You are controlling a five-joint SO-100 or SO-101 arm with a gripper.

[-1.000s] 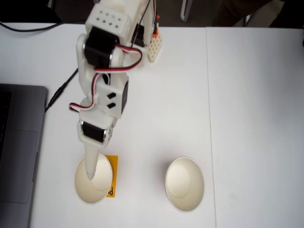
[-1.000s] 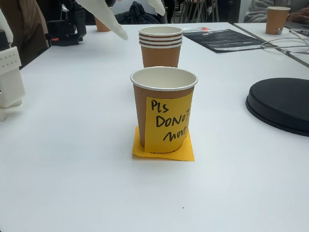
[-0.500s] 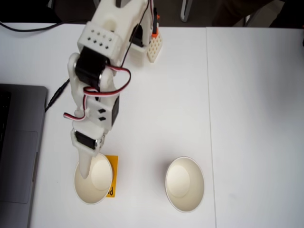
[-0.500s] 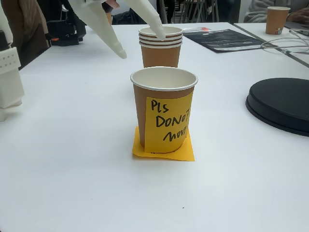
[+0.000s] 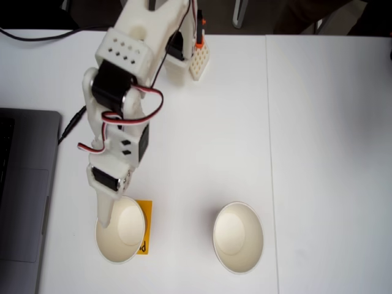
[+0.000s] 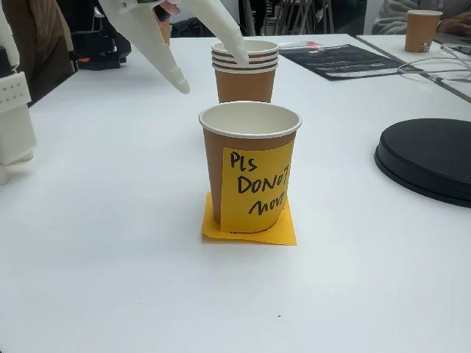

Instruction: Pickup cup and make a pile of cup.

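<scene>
Directly under the gripper (image 6: 213, 70) stands the cup (image 6: 250, 165), upright on a loose orange note (image 6: 246, 229) on the tabletop (image 6: 110, 220), its own handwritten sticky note facing the low fixed view. The fingers are spread wide apart and grasp nothing; in the high fixed view one fingertip (image 5: 104, 217) overlaps the cup's rim at its left edge. The cup's axis is vertical, so the grasp probably calls for a straight descent astride the wall. The plain cup (image 5: 237, 237) sits well to the right there.
</scene>
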